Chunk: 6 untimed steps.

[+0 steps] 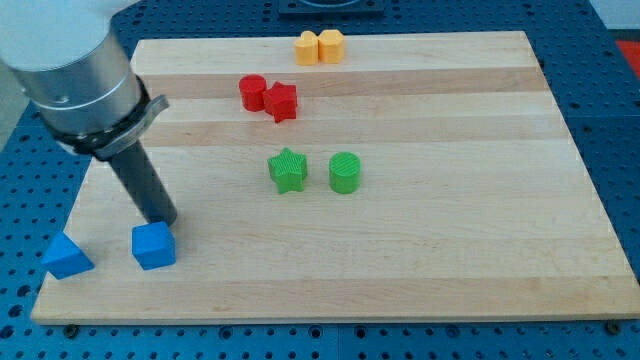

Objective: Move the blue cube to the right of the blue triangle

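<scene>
The wooden board [420, 250] fills most of the view, lying on a blue surface [610, 60]. Taking the blue cube [153, 246] as the landmark: it sits near the board's lower-left corner, and the arm (a grey cylinder narrowing to a dark rod) [85, 75] rises from just above it toward the view's top left. My tip [164, 219] rests on the board just above the cube, at its upper right edge, touching or all but touching it; I cannot tell which. There are no jaws to open or close here, only the bare rod, holding nothing.

Left of the cube, near it but apart, the blue triangle [67, 257] sits at the board's left edge. Up and to the right of the cube stand the green star [288, 170] and green cylinder [345, 172]. Farther up are the red cylinder [252, 92] and red star [282, 101], touching. Farthest from the cube, at the board's top edge, are two touching blocks, orange [307, 47] and yellow [330, 45] (shapes unclear).
</scene>
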{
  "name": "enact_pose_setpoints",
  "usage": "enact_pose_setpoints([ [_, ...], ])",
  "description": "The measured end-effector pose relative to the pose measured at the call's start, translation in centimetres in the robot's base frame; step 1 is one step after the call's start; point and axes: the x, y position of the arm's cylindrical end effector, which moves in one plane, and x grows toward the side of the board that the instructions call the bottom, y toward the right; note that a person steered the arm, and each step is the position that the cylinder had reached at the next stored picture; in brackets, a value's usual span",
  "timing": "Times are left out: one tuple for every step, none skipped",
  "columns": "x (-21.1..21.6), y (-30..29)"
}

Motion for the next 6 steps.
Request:
enact_pose_setpoints([
  [-0.4,3.5],
  [1.4,6.8],
  [2.7,6.8],
  [2.7,4.7],
  [2.7,2.1],
  [2.7,-0.5],
])
